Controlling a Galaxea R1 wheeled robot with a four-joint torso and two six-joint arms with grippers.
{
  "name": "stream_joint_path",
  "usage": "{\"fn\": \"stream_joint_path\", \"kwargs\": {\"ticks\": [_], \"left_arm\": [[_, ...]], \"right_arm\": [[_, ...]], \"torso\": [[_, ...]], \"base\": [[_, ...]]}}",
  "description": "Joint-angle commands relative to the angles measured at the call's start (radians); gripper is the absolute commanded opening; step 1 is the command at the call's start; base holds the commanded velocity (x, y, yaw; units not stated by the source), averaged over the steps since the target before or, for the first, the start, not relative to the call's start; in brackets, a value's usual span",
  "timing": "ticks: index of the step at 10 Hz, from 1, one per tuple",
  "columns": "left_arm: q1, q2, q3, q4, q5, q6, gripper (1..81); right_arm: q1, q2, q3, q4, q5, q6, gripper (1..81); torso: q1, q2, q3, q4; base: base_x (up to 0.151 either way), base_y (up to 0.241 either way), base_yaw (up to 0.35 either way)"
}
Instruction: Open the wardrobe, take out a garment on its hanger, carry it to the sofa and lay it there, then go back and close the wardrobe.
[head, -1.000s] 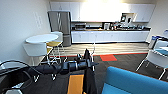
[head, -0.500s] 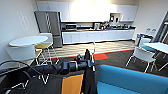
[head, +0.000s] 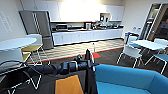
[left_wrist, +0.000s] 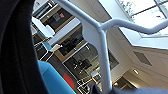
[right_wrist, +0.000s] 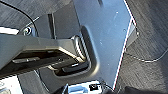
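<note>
steel fridge (head: 37, 26), white kitchen counter (head: 85, 35) — round white table (head: 13, 43), yellow chair (head: 31, 48)

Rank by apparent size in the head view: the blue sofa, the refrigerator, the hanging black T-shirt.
1. blue sofa, though the black T-shirt is nearest the camera.
2. refrigerator.
3. black T-shirt.

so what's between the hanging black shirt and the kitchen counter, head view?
Head view: dark floor, a red strip, then pale checkered floor lie between the garment and the counter. No furniture there.
</note>
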Motion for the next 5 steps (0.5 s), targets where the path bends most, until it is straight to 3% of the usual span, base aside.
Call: {"fn": "stream_joint_path", "kwargs": {"ticks": [1, 5], "left_arm": [[-0.183, -0.008, 0.037, 0.032, -0.029, 0.018, 1.0], [-0.183, -0.008, 0.039, 0.033, -0.023, 0.018, 1.0]], "right_arm": [[0.018, -0.002, -0.002, -0.005, -0.041, -0.004, 81.1], [0.018, 0.0, -0.002, -0.005, -0.041, -0.004, 81.1]], "torso": [[0.0, 0.0, 0.0, 0.0], [0.0, 0.0, 0.0, 0.0]], "base": [[0.0, 0.0, -0.259], [0.0, 0.0, -0.259]]}}
